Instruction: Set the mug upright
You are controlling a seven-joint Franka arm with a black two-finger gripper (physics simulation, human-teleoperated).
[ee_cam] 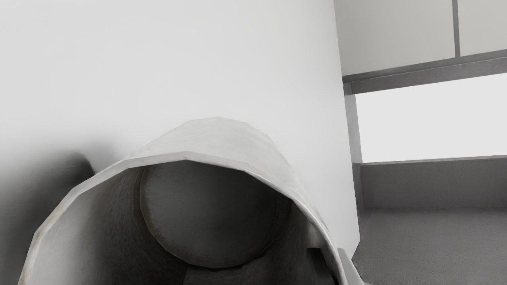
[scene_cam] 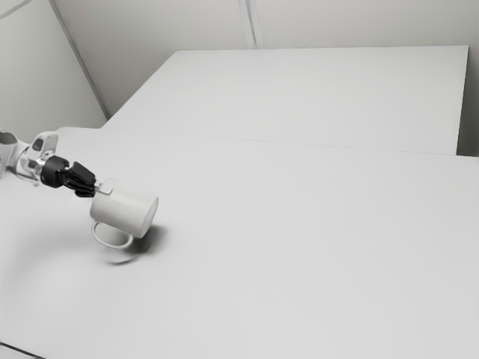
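At the exterior view's left, arm: white-and-grey jointed Franka arm (scene_cam: 22, 160), reaching rightward, its wrist low and sloping gently down.
Tool: black two-finger tool (scene_cam: 102, 188), closed on the mouth end of a white cylindrical mug (scene_cam: 124, 210).
Mug's place: left part of the smooth white table (scene_cam: 299, 247), well over on its side, mouth toward the tool, base toward the exterior view's right and slightly down.
Handle: thin white curved handle (scene_cam: 111, 246), under the body; whether it touches the table, I cannot tell.
Wrist view, mouth: pale round rim (ee_cam: 186, 155) facing the camera, dark round inner base (ee_cam: 214, 213) beyond it.
Grip: dark inner finger (ee_cam: 321, 269) inside the wall, pale outer finger (ee_cam: 350, 269) outside, the wall pinched between.
Why there: probably because a thin wall suits a narrow grasp and leaves the base free to meet the table.
Hand's pose: pointing nearly along the mug's length; standing it up likely calls for pitching the fingers downward.
Risk: the handle could catch, or the wall pivot in the grip, as it turns.
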